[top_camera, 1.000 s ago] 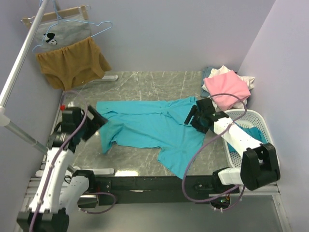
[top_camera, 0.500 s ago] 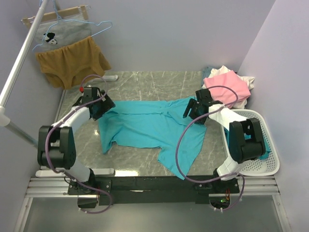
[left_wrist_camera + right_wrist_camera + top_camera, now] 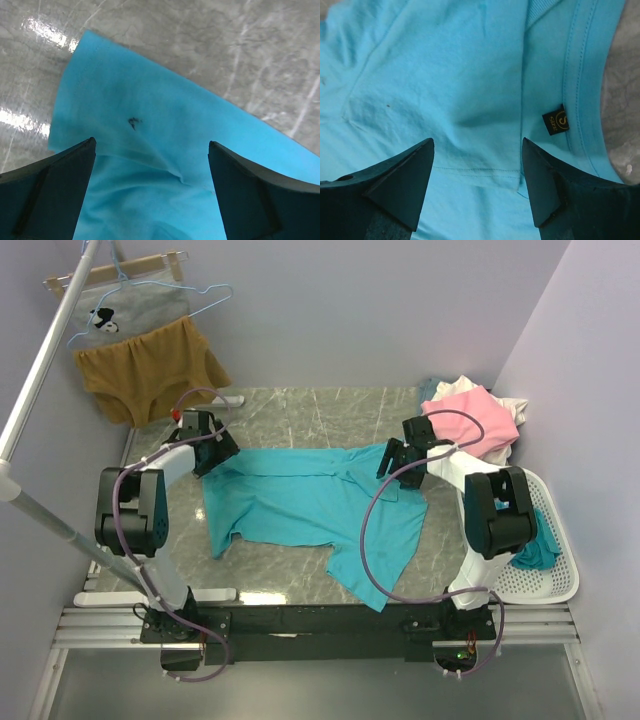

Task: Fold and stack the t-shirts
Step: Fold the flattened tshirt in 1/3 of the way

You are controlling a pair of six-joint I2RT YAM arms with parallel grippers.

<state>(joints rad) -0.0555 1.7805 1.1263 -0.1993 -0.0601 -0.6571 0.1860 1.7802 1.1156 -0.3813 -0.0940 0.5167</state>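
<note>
Shirt: the teal t-shirt lay flat on the worktop, ready to fold.
Left fingers: wide apart, empty, above one corner, ready to grab.
Right fingers: wide apart, empty, above the collar.

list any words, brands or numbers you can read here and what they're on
"S", a gold mark, not certain: on the black neck label of the turquoise t-shirt.
Small gold print beside it: too blurred to read.
On the grey garment hanging at the rack: cartoon print only, no words legible.
</note>
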